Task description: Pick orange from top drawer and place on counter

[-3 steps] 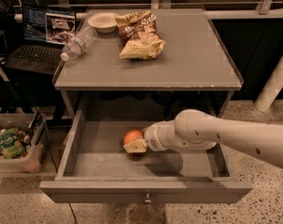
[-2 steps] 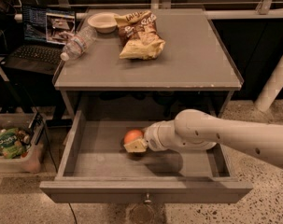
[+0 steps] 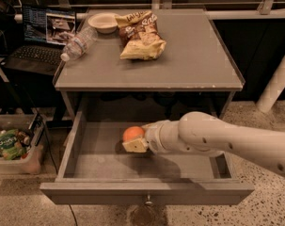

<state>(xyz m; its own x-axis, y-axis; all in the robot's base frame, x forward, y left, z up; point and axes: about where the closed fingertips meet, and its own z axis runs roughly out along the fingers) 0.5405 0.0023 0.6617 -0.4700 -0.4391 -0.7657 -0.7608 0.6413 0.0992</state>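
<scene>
The orange is in the open top drawer, near the middle of its floor. My gripper reaches into the drawer from the right and is right at the orange, with a tan pad against its near side. The white arm crosses the drawer's right half. The counter is the grey top above the drawer. The drawer's knob shows at the front centre.
On the counter's back left lie a chip bag, a white bowl and a plastic bottle. A laptop stands to the left, and a bin of items is on the floor at the left.
The gripper and the orange appear a touch higher than before; otherwise nothing has visibly moved.
</scene>
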